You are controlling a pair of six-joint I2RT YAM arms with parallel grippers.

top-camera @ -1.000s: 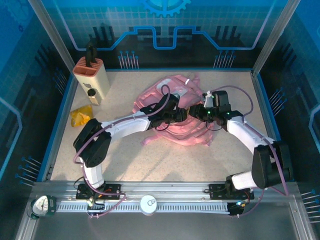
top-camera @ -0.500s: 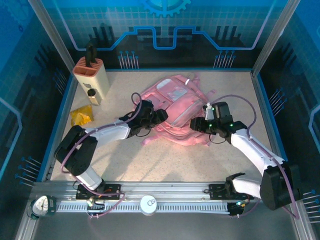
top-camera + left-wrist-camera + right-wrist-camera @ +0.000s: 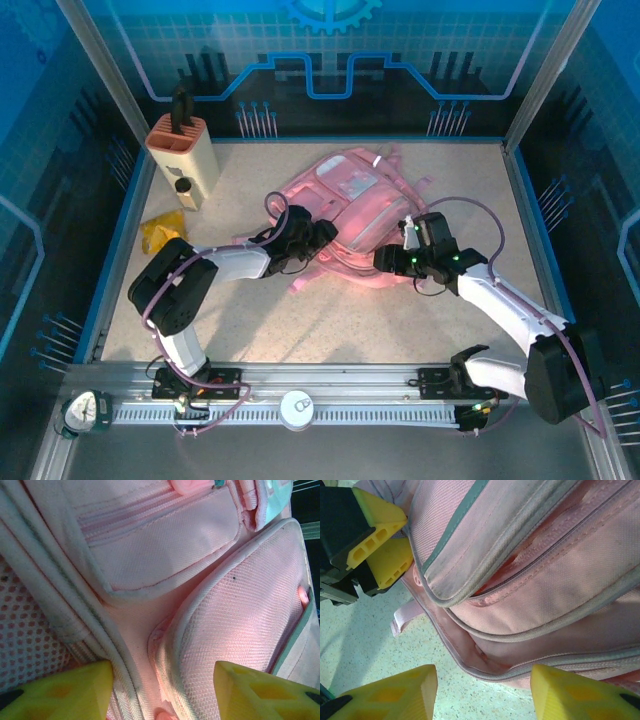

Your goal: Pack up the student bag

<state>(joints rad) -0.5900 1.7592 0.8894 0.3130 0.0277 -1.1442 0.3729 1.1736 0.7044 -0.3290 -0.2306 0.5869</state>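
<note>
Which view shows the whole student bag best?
Top external: the student bag lies whole on the table, straps included. Left wrist gives a close-up of its pockets and mesh; right wrist, one zipped edge.

The top camera looks down from behind the arms over the whole table [image 3: 450, 310]. Both wrist cameras sit close against the bag [image 3: 350, 195] — shared by all views — and the right one catches the left gripper [image 3: 402, 540].

Overhead lighting is bright and even, the arms casting only soft, faint shadows on the speckled table [image 3: 470, 200] while the blue enclosure walls [image 3: 60, 200] stay dim; both wrist views render the student bag [image 3: 200, 570] weave sharply, with mild pink overexposure on rounded folds.
</note>
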